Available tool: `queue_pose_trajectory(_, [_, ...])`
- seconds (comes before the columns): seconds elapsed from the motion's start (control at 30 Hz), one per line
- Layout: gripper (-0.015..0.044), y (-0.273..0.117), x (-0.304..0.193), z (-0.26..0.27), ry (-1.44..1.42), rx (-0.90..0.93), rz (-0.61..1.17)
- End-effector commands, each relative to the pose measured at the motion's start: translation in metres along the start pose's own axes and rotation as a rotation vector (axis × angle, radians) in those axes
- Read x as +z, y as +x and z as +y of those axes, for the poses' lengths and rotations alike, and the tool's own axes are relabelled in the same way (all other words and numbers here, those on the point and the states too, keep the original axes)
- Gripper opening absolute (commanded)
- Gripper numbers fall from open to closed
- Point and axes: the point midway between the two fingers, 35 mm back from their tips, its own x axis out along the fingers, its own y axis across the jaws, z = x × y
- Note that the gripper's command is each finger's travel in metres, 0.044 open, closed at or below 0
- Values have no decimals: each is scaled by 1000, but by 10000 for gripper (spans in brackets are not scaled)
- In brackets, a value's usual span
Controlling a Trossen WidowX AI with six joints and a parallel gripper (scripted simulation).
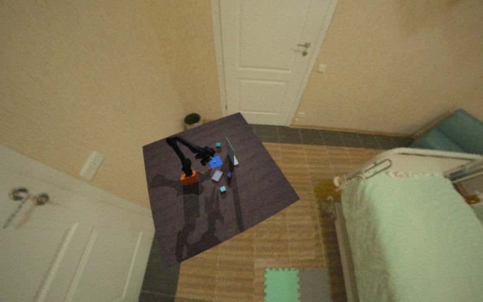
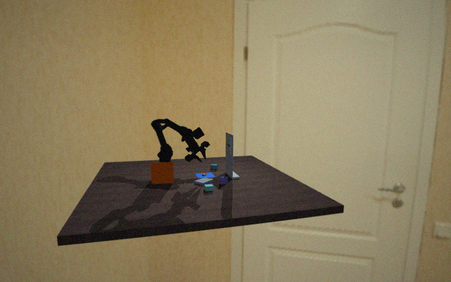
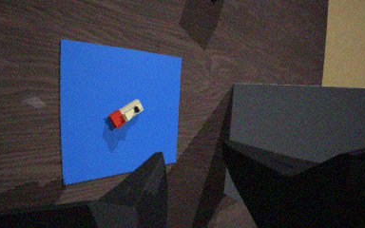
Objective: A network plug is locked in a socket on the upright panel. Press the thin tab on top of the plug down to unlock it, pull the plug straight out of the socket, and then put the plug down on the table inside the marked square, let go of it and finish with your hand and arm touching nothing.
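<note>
The plug (image 1: 214,162) (image 2: 204,174) (image 3: 124,111), cream with a red end, lies inside the blue marked square (image 1: 217,165) (image 2: 210,175) (image 3: 86,71), clear of its edges. My gripper (image 2: 203,160) (image 3: 193,154) is open with nothing between its fingers. It hangs in the air above the table, apart from the plug. The grey upright panel (image 1: 230,151) (image 2: 229,157) (image 3: 304,114) stands beyond the square, with a gap between it and the fingers in the exterior view. The thin tab is too small to make out clearly.
A teal block (image 1: 218,145) (image 2: 214,166) lies behind the square. A flat grey box (image 1: 217,175) (image 2: 204,181), a purple block (image 1: 229,175) (image 2: 223,180) and a cyan block (image 1: 222,189) (image 2: 208,188) lie on its near side. The arm stands on an orange base (image 1: 188,178) (image 2: 161,173).
</note>
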Motion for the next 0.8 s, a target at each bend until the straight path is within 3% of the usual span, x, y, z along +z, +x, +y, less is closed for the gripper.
queue_pose_trajectory(0.0, [156,-4,1,-3,-6,-6,-3])
queue_pose_trajectory(0.77, [156,-35,-2,-25,7,3,13])
